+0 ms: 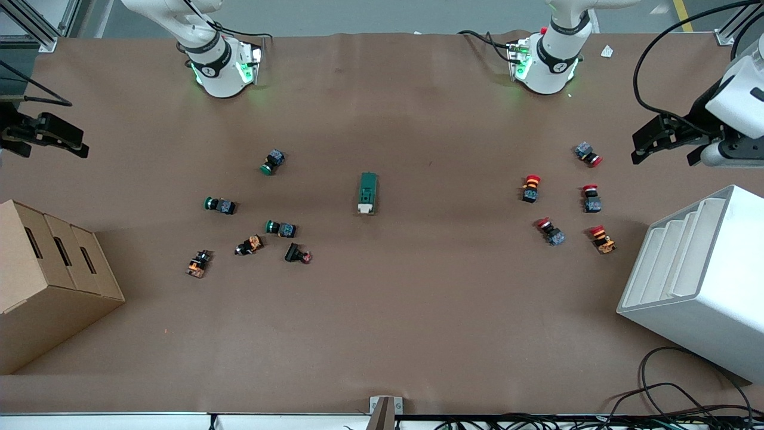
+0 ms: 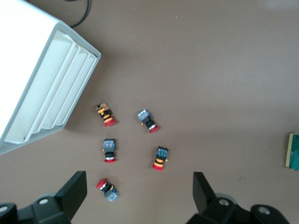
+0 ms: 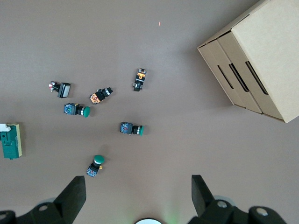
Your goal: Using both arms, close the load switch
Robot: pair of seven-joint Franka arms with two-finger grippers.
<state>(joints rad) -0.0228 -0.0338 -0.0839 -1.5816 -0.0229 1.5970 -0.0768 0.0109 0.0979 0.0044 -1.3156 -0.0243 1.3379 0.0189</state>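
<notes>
One load switch (image 1: 367, 193), dark green oblong block with cream tab, mid-bench (image 1: 382, 334). Five red-capped push buttons (image 1: 530, 188) toward the left arm's end, three green-capped push buttons (image 1: 273, 162) toward the right's. Left end effector (image 1: 662, 140) and right end effector (image 1: 45, 136) hover at bench ends, both wide open, empty.

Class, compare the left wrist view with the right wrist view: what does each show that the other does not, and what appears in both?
Only the left wrist view shows the white slotted rack and five red-capped push buttons, with the left tool open above them. Only the right wrist view shows the cardboard box, the green-capped push buttons and the open right tool. Both show the brown table and the load switch at the picture's edge.
</notes>
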